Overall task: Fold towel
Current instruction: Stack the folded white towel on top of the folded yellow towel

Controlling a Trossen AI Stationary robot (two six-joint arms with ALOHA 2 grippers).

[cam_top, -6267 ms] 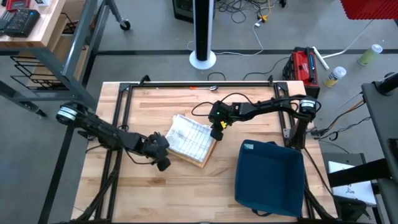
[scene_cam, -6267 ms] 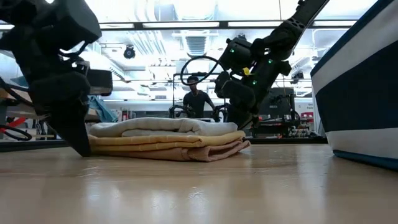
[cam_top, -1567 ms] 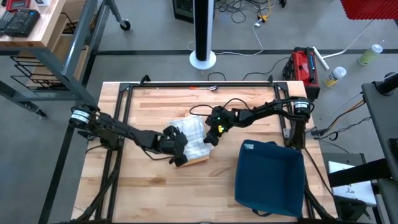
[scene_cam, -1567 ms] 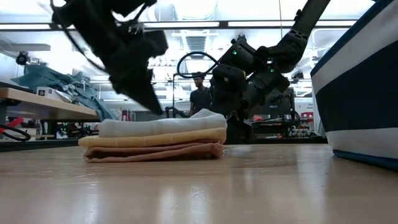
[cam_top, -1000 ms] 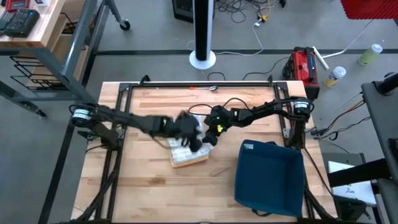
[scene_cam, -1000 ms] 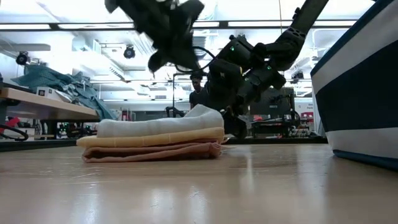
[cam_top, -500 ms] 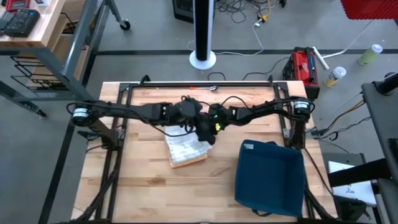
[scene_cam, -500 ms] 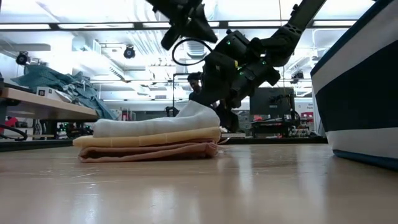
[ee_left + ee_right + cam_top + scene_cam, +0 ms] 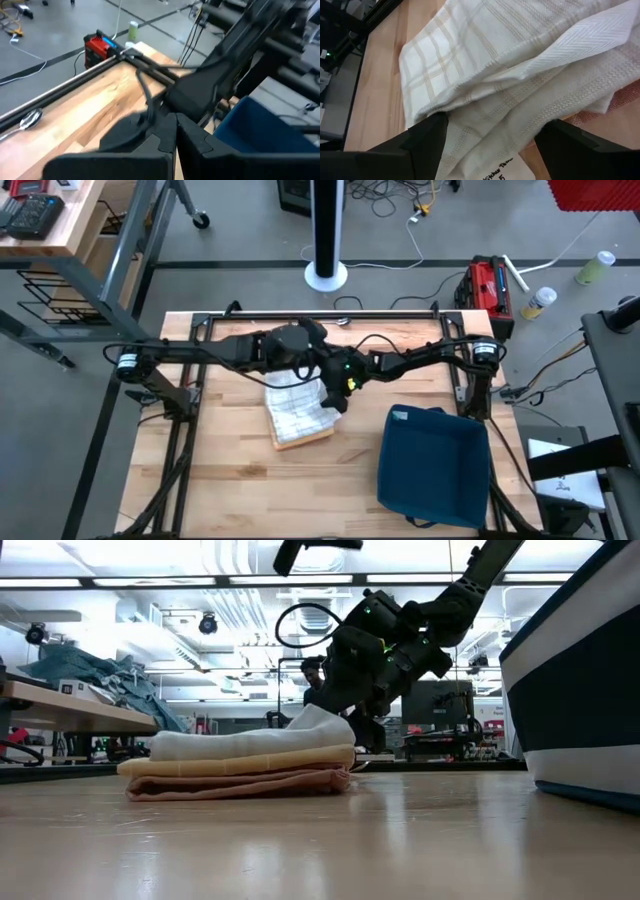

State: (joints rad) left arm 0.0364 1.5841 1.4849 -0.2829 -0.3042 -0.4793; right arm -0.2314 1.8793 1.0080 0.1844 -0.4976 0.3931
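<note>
Towel [image 9: 297, 412] lies folded mid-tabletop with the right gripper [image 9: 338, 398] spread apart at its far-right corner, while the left gripper [image 9: 322, 364], fingers pressed together, has lifted away toward the far edge.

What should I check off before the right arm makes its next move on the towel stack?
1. Right claw open and straddling the top towel's edge: ok, fingers stand wide on either side of the cloth.
2. Left claw shut and holding nothing: ok.
3. Left claw clear of the towel stack: ok, it is raised over the table's far side.
4. Stack tidy: not ok, the top towel bulges up at the right claw's end.
5. Blue bin clear of the stack: ok, bare table lies between them.
6. Cloth actually touching the right fingers: cannot tell.
</note>
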